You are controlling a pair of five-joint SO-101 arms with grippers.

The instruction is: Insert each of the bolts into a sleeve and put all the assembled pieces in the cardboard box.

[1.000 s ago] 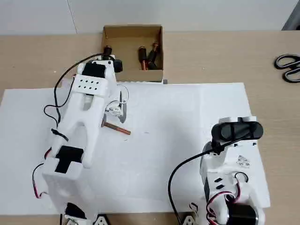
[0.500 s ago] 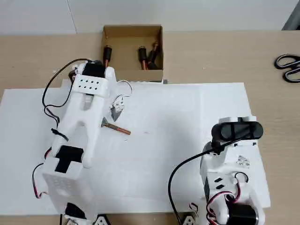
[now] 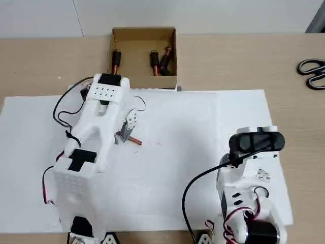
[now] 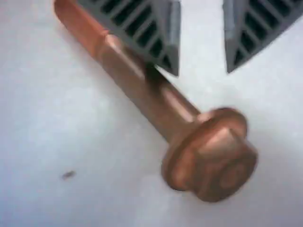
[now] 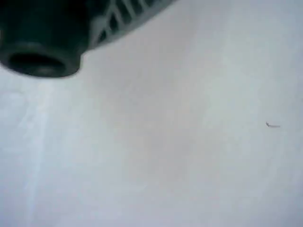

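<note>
High view overlooks table (image 3: 228, 61); left wrist view sits close over the bolt (image 4: 156, 104).

1. Left arm (image 3: 96, 127): stretched over the left part of the white sheet (image 3: 203, 122), from the near edge toward the far side; it bars that side.
2. Left gripper (image 4: 201, 66): jaws apart above the bolt (image 4: 156, 101), one finger over the shank; the head lies outside them.
3. Right arm (image 3: 251, 168): folded at the near right corner.
4. Bare sheet between the arms: open passage.
5. Cardboard box (image 3: 143, 33): far, top open; assembled pieces (image 3: 155, 62) at its left wall and right half.
6. Scissors (image 3: 312, 71): far right, well apart.
</note>
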